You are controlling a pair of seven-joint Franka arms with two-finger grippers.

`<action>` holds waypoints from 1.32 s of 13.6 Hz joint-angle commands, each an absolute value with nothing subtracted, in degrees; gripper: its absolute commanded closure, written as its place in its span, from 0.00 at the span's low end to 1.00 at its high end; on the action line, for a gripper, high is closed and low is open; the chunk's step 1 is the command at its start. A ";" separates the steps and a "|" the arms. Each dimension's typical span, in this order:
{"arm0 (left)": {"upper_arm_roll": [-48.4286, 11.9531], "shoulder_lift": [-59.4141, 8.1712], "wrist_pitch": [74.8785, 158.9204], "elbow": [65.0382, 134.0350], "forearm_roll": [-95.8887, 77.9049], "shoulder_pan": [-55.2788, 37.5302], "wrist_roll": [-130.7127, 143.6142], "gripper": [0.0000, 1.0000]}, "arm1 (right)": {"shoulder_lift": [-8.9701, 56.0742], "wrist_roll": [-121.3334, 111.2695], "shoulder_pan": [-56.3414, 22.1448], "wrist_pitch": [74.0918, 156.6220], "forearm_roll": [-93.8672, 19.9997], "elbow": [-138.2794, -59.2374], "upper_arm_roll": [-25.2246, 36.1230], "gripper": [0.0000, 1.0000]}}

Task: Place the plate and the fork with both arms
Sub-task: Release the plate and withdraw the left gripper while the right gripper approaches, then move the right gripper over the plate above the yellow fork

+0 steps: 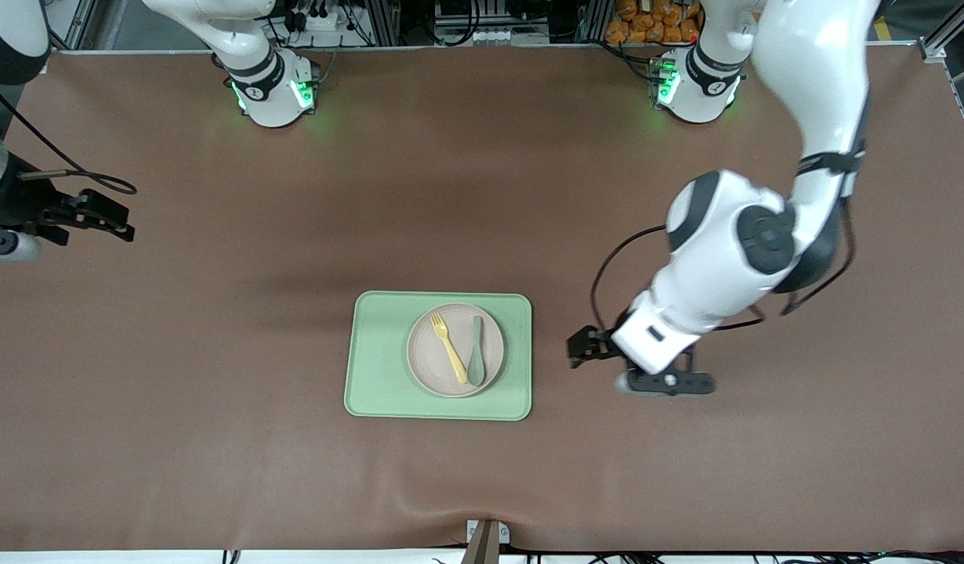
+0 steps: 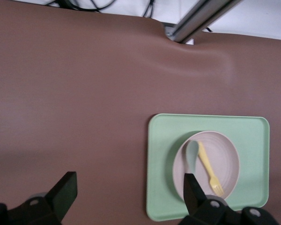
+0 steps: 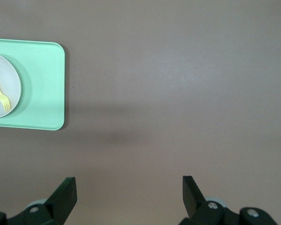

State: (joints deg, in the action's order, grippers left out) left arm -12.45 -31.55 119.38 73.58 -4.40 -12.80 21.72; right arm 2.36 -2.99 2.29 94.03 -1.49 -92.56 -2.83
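Fork (image 1: 448, 348) lies on plate (image 1: 432, 363).

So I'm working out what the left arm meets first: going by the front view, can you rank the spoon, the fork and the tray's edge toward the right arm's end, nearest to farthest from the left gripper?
The left gripper is open over bare table beside the tray, toward the left arm's end.
1. Spoon, on the plate, on its side toward that gripper.
2. Fork, beside the spoon on the plate.
3. Tray edge toward the right arm's end.
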 commanded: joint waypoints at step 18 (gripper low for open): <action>-0.62 0.17 81.91 82.52 -0.26 0.54 -0.87 0.00 | 38.39 1.65 -24.07 125.94 -6.42 -81.31 -2.55 0.00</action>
State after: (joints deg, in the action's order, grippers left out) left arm -3.78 -3.51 81.74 77.89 -0.67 3.48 1.41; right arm 33.94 -1.25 -22.17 125.99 -6.44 -87.14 -3.17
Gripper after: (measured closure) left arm 0.000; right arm 0.000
